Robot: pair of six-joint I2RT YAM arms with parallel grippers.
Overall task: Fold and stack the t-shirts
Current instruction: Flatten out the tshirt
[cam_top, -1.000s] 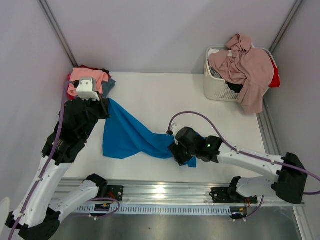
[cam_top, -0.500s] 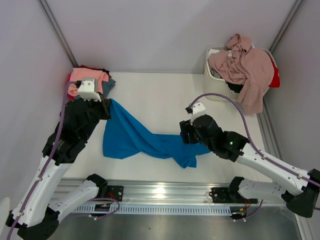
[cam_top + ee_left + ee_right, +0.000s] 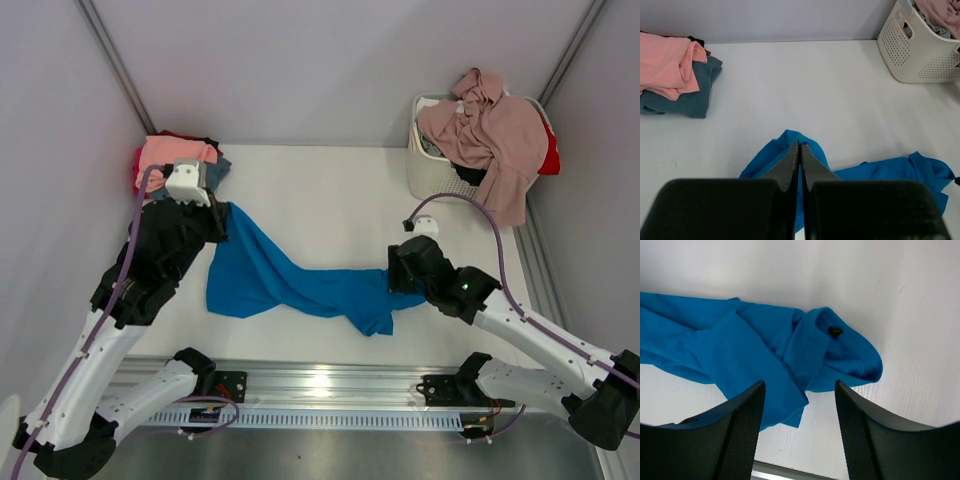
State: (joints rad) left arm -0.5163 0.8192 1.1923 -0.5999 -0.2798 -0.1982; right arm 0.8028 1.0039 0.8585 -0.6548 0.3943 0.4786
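— Blue t-shirt [image 3: 270, 275] at seven o'clock of the table [image 3: 330, 190], strung from ten to four o'clock, twisted midway.
— Grip?
— Pinched at the ten o'clock corner by the left gripper [image 3: 800, 150], clamped tight. Right gripper [image 3: 799, 390] gaping, empty, above the four o'clock end.
— Risk?
— Could drag bunched if pulled one-handed, fixing the twist.

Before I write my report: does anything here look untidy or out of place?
Yes. The bright blue t-shirt lies twisted and bunched on the table, one corner pinched in the left hand. A mauve-pink shirt spills over the rim of the white basket.
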